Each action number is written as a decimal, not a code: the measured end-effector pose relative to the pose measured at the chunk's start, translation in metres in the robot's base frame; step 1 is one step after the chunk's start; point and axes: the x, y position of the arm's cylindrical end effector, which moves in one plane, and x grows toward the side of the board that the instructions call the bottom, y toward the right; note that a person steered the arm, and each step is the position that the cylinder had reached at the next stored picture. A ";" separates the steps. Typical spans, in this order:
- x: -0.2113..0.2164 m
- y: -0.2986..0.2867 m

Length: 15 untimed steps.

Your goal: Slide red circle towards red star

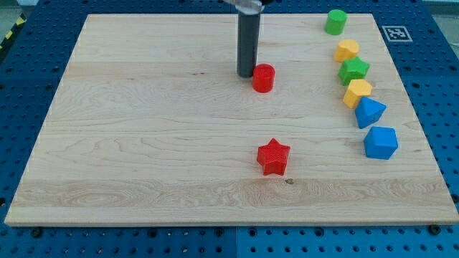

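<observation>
red circle [263, 77] is sitting upper-centre of the wooden board [143, 143], upright, w/ nothing leaning on it but my tip. my tip [246, 74] is resting just at the circle's left edge in view, slightly toward the view's top; contact looks made or v. nearly made, cannot tell for certain. tool is a plain rod, no jaws, so nothing is spreading or pinching; it is only bearing sideways against the block.

red star [273, 157] is lying well apart from the circle, toward the view's bottom and a touch to the view's right. path btwn the two is showing no other block.

judgement: step in hand is positioning for the push, not yet the travel itself. as placed, tip would be driving the circle rightward, not at the star. next move is calling for the tip to be working round to the circle's top side, then pushing down-view w/ a slight rightward bias, centred so the circle is not slipping off.

outer items: green cylinder [335, 22], yellow block [347, 50], green star [353, 70], second yellow block [357, 92], blue triangular block [370, 112], blue block [380, 142] are lining the view's right, well apart from the route.
</observation>
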 end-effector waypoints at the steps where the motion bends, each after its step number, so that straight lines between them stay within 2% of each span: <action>1: -0.025 -0.027; 2: -0.046 -0.028; 3: -0.017 -0.011; 5: -0.017 0.032; 7: -0.036 0.056; 11: 0.104 0.037; 12: 0.088 0.037; 13: 0.081 0.004; 14: 0.093 -0.030; 15: 0.097 -0.022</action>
